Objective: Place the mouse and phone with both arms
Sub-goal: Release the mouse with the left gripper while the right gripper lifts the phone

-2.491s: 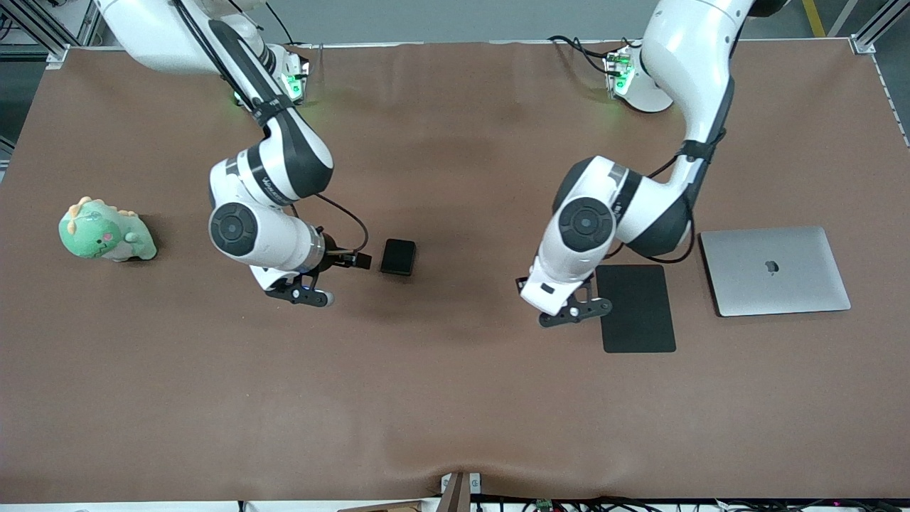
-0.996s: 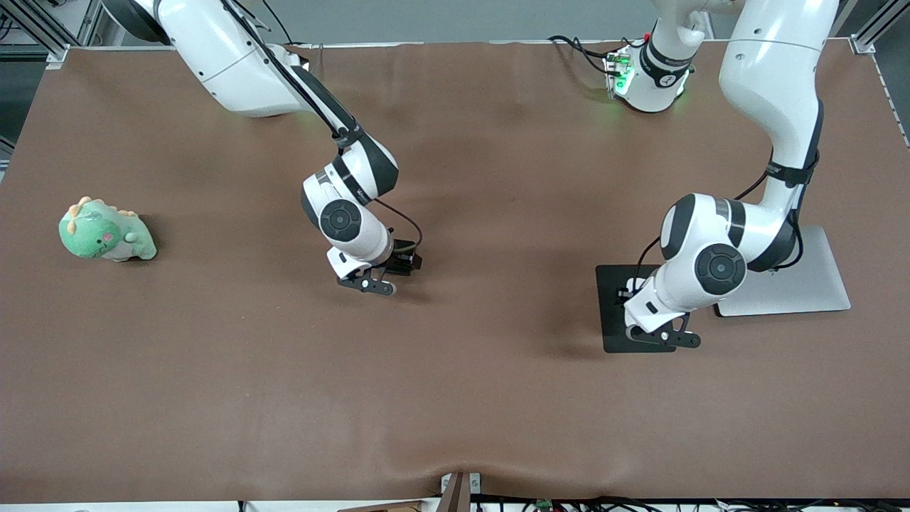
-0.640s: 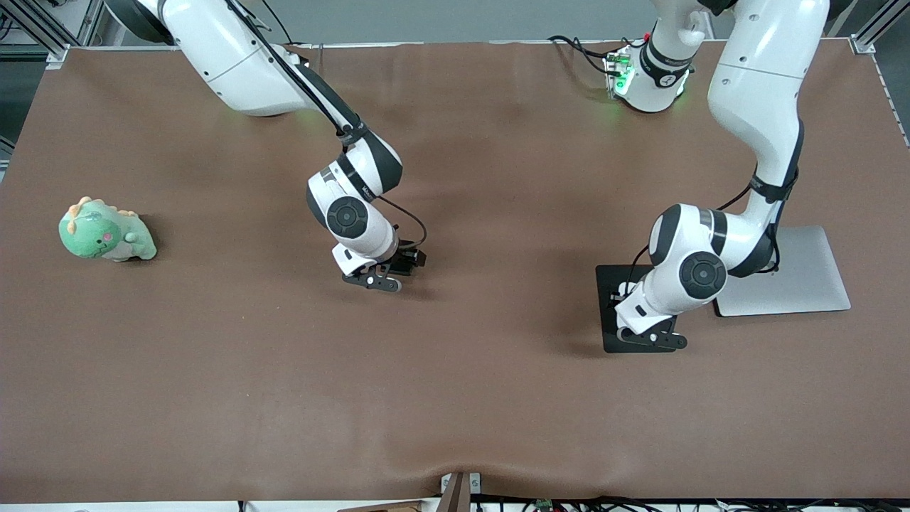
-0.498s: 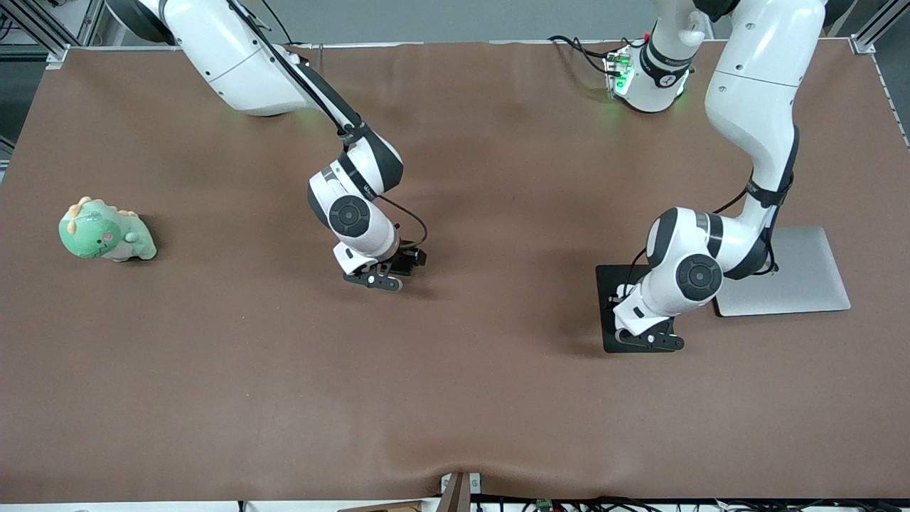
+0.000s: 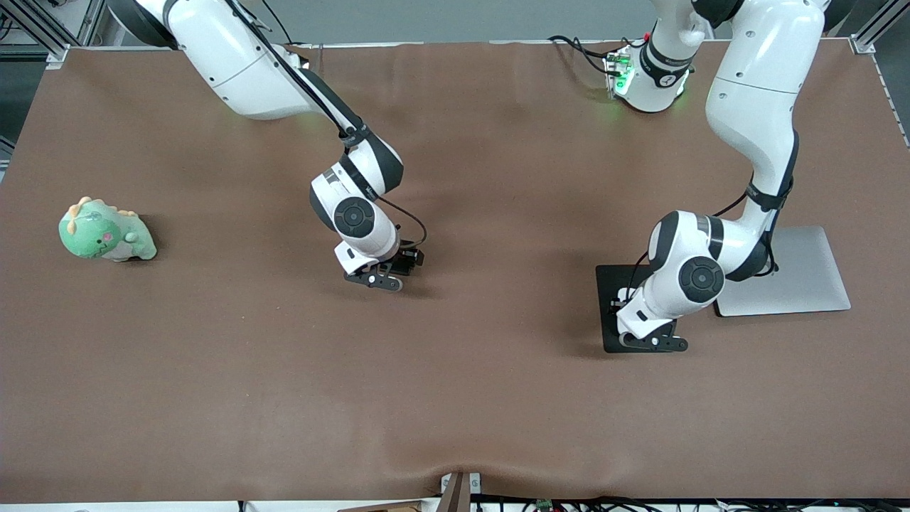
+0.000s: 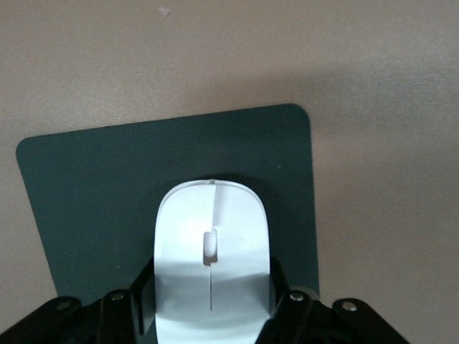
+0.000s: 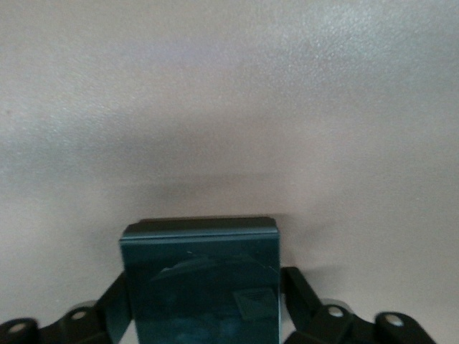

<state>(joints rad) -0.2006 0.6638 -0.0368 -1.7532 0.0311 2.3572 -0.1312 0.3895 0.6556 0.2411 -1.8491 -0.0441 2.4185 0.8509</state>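
The white mouse sits between the fingers of my left gripper, just over the black mouse pad. In the front view the left gripper is low over the part of the pad nearest the camera, and the wrist hides the mouse. The black phone is between the fingers of my right gripper, close above the brown table. In the front view the right gripper is mid-table, with a bit of the phone showing.
A closed silver laptop lies beside the mouse pad toward the left arm's end, partly under the left arm. A green dinosaur plush sits at the right arm's end of the table. The brown cloth covers the table.
The left gripper moved with the mouse from beside the pad to over its near part. The right gripper moved onto the phone and is just starting to close around it; both have barely moved in the last half second.
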